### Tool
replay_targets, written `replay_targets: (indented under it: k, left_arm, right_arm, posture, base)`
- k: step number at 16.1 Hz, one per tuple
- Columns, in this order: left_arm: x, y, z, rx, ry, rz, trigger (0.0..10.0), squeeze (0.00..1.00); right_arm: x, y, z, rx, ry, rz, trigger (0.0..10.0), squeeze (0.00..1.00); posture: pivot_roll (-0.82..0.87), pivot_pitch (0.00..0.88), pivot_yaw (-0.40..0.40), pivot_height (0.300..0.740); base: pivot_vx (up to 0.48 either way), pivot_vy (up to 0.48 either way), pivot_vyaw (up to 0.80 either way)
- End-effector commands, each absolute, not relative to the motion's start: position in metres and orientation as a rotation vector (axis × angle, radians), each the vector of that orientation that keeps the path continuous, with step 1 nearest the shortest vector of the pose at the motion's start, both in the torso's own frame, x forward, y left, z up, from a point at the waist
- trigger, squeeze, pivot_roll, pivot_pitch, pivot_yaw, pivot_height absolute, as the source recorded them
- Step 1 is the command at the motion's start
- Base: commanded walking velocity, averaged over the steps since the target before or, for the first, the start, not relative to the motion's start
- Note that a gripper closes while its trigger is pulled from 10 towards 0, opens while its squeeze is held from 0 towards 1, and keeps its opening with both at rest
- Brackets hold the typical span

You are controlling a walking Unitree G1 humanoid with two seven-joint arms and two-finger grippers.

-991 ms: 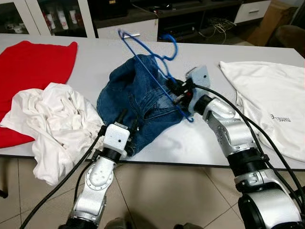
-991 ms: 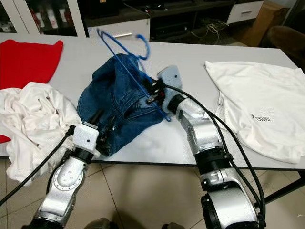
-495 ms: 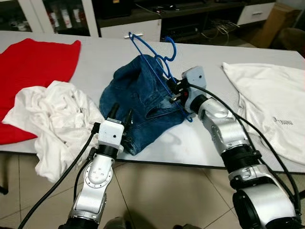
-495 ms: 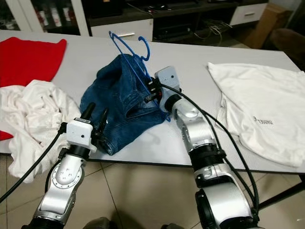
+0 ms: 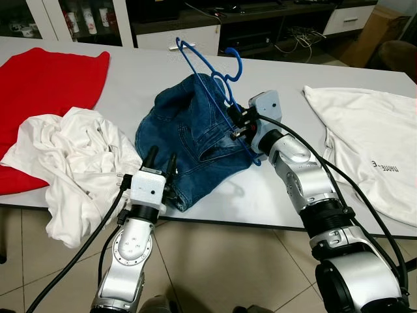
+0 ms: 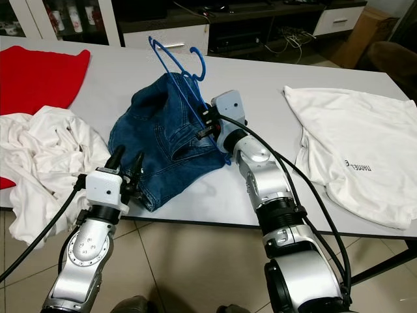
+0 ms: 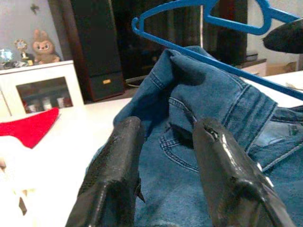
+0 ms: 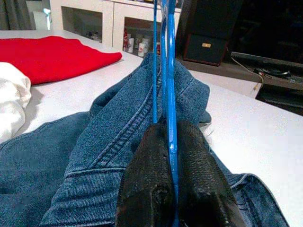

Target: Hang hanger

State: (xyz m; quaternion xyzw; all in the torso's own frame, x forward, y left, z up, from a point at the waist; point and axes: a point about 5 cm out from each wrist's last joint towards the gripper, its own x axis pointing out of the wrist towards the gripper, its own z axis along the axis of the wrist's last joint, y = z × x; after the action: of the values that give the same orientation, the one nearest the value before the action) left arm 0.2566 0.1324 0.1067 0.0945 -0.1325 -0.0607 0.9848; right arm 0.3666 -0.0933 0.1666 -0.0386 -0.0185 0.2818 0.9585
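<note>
**Hanger held above the jeans, left hand waiting**

The right hand point(image 5: 240, 125) stays clenched on the blue hanger point(image 5: 207, 72), still tilted as before, its frame above the jeans point(image 5: 189, 140) on the tabletop point(image 5: 273, 192). The left hand point(image 7: 163, 156) has shifted to the near hem, fingers point(image 7: 113, 170) apart, gripping nothing. Threading has not started yet.

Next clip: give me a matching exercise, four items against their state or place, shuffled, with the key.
Items:
1. blue plastic hanger
2. crumpled blue denim jeans
3. left gripper
4. flat red cloth

States or places:
A. open, at the near edge of the jeans
B. far left of the table
C. clamped in the right gripper
D. heaped mid-table, lying beneath the hanger

Pairs: 1-C, 2-D, 3-A, 4-B
</note>
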Motion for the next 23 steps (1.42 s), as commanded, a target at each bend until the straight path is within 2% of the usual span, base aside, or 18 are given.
replay_targets:
  k: [1,4,7,11,16,17,18,21,22,23]
  left_arm:
    - [0.26,0.135,0.112,0.168,-0.274,-0.092,10.0,0.0]
    - [0.266,0.15,0.112,0.118,-0.251,-0.019,10.0,0.0]
    - [0.267,0.157,0.112,0.099,-0.245,0.027,10.0,0.0]
    - [0.262,0.159,0.115,0.071,-0.264,0.038,10.0,0.0]
    - [0.259,0.157,0.122,0.136,-0.296,0.025,10.0,0.0]
    - [0.26,0.155,0.126,0.118,-0.315,0.013,10.0,0.35]
    - [0.26,0.153,0.128,0.114,-0.331,0.007,10.0,1.0]
    - [0.262,0.149,0.137,0.149,-0.354,0.003,10.0,1.0]
    - [0.263,0.144,0.139,0.185,-0.361,-0.025,10.0,0.0]
    - [0.263,0.144,0.139,0.185,-0.361,-0.025,10.0,0.0]
  right_arm:
    - [0.368,-0.095,0.169,-0.064,-0.042,0.574,10.0,0.0]
    - [0.352,-0.104,0.157,-0.081,-0.047,0.665,10.0,0.0]
    - [0.351,-0.11,0.155,-0.037,-0.042,0.627,10.0,0.0]
    - [0.345,-0.089,0.167,-0.024,-0.115,0.744,10.0,0.0]
    - [0.346,-0.095,0.17,-0.037,-0.121,0.744,10.0,0.0]
    - [0.345,-0.094,0.17,-0.051,-0.123,0.757,10.0,0.0]
    - [0.344,-0.094,0.169,-0.056,-0.118,0.758,10.0,0.0]
    - [0.343,-0.1,0.172,-0.06,-0.114,0.755,10.0,0.0]
    - [0.341,-0.11,0.165,-0.069,-0.099,0.755,10.0,0.0]
    - [0.341,-0.11,0.165,-0.069,-0.099,0.755,10.0,0.0]
  posture:
    - [0.13,0.011,-0.049,0.74]
    - [0.14,0.002,-0.05,0.74]
    - [0.14,0.001,-0.059,0.74]
    - [0.16,0.011,-0.072,0.74]
    - [0.16,0.024,-0.089,0.74]
    - [0.16,0.022,-0.096,0.74]
    - [0.16,0.021,-0.101,0.74]
    - [0.15,0.026,-0.096,0.74]
    - [0.14,0.028,-0.085,0.74]
    - [0.14,0.028,-0.085,0.74]
  base:
    - [0.0,0.0,0.0]
    - [0.0,0.0,0.0]
    - [0.0,0.0,0.0]
    - [0.0,0.0,0.0]
    - [0.0,0.0,0.0]
    - [0.0,0.0,0.0]
    - [0.0,0.0,0.0]
    - [0.0,0.0,0.0]
    - [0.0,0.0,0.0]
    - [0.0,0.0,0.0]
